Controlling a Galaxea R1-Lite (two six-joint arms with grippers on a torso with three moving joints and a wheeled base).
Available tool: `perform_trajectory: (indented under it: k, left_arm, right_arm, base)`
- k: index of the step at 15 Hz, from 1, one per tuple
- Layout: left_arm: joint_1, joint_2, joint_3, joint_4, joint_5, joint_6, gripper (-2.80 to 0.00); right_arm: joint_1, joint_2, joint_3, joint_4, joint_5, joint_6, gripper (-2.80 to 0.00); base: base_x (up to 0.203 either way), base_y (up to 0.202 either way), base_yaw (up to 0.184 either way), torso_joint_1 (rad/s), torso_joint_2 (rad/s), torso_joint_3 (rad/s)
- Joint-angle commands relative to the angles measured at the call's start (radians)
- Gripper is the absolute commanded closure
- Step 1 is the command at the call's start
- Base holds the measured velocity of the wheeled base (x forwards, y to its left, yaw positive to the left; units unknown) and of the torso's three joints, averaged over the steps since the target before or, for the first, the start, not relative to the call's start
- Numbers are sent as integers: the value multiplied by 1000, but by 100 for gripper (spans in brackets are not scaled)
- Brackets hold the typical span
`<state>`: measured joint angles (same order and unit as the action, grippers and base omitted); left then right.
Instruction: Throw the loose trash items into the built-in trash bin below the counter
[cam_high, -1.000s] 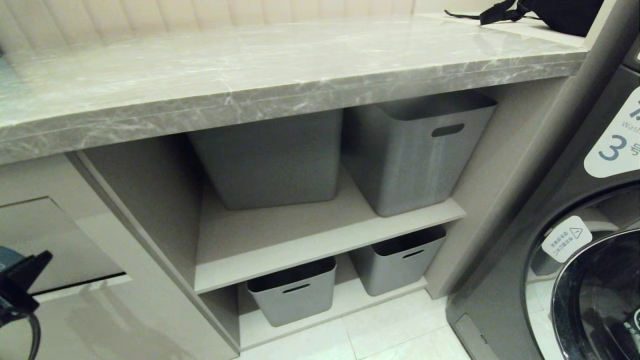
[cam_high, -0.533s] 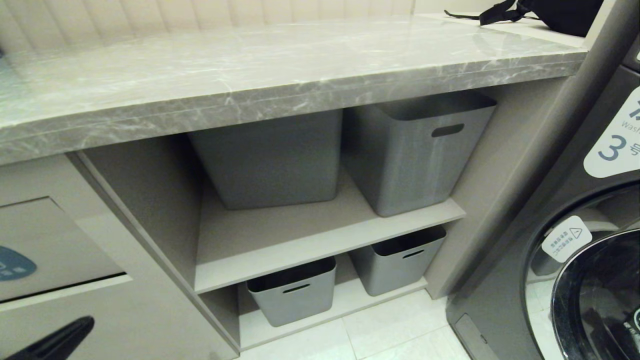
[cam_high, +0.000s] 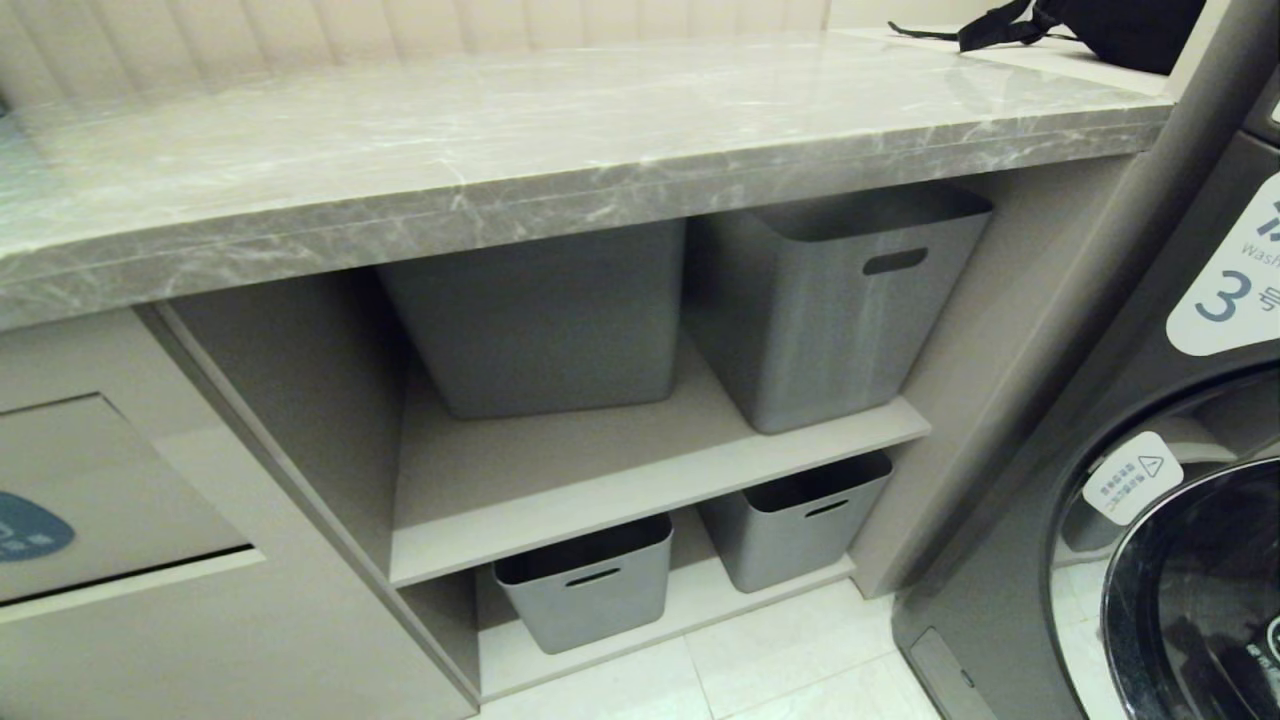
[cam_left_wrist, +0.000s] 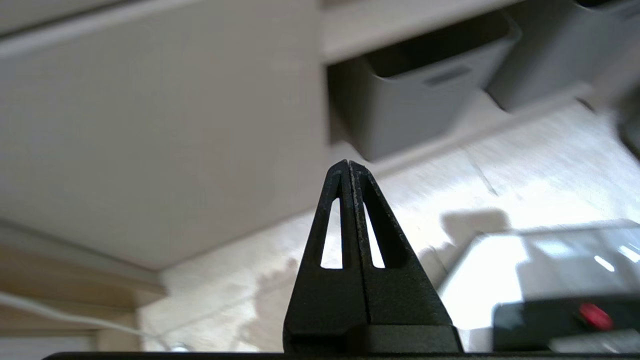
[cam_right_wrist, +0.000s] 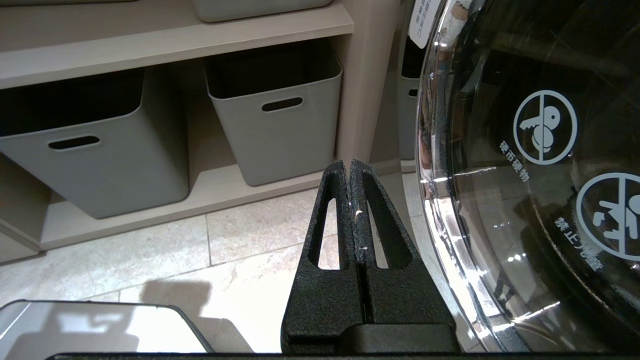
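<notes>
Head view is showing me the tabletop with no turquoise trash pieces visible, and the built-in trash bin sitting closed below it at far left. My left gripper and right gripper are hanging low, both fully closed and empty.

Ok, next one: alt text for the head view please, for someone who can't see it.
A grey marble-look counter spans the view above open shelves holding four grey plastic tubs. The trash bin flap with its blue sticker sits at lower left, a washing machine at right; no pincer or trash is visible.
</notes>
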<state>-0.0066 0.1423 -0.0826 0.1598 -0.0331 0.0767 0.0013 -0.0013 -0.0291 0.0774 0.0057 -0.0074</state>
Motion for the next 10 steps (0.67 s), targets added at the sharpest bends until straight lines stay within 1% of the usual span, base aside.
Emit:
perform_trajectory:
  k: [1, 2, 3, 10]
  left_arm:
    - [5, -123, 11, 6, 21, 21, 0]
    - [6, -144, 18, 1, 0, 47, 0]
    - [7, -144, 20, -2, -30, 53, 0]
    - [7, -144, 20, -2, -24, 52, 0]
  right_arm:
    - [0, 1, -1, 1, 0, 0, 0]
    - [0, 0, 0, 1, 0, 0, 0]
    - [0, 1, 0, 1, 0, 0, 0]
    - [0, 0, 0, 0, 0, 0, 0]
  base:
    - [0, 0, 0, 0, 0, 0]
    - [0, 0, 0, 0, 0, 0]
    - [0, 0, 0, 0, 0, 0]
    - [0, 0, 0, 0, 0, 0]
